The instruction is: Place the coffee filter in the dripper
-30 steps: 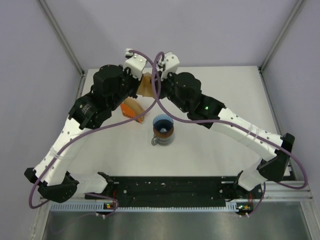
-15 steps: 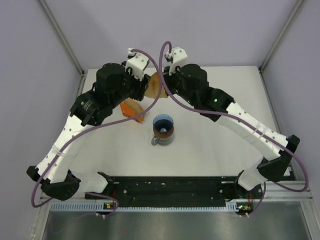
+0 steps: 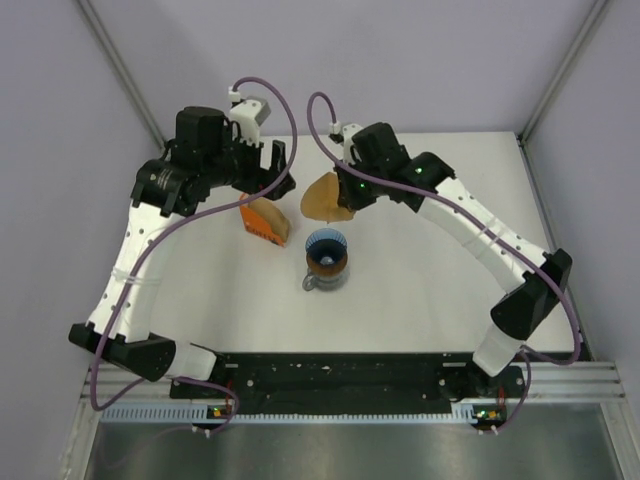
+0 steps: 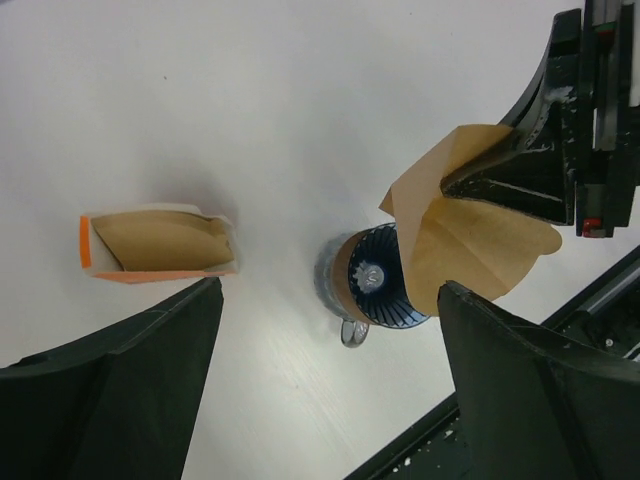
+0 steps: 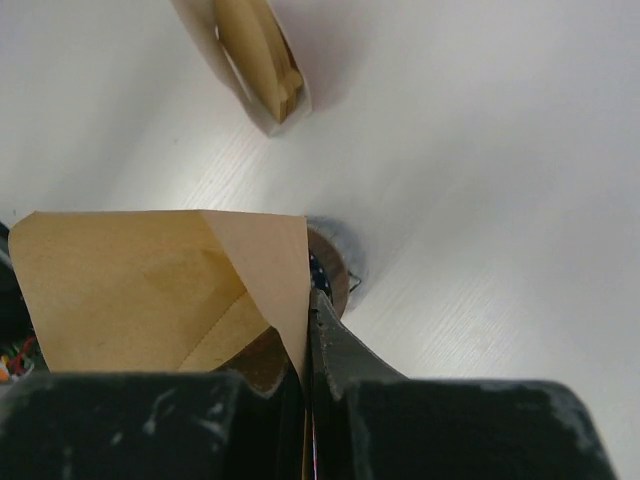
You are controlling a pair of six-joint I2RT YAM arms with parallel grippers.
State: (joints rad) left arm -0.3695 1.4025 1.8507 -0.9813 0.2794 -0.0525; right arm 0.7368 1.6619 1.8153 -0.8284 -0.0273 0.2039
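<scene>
My right tool [image 3: 345, 192] pinches the coffee filter [image 3: 322, 197] by its edge, aloft just beyond the blue dripper [image 3: 326, 250]; my left tool [image 3: 280, 168] is spread, empty. The filter seems part-folded, so I lower it point-first, centred

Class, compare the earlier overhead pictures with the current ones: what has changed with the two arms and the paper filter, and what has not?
The left gripper let go of the coffee filter, opened and came down a little. The right gripper, shut on the filter, now holds it alone and has carried it nearer the dripper. The dripper and the orange filter pack stayed put.
</scene>
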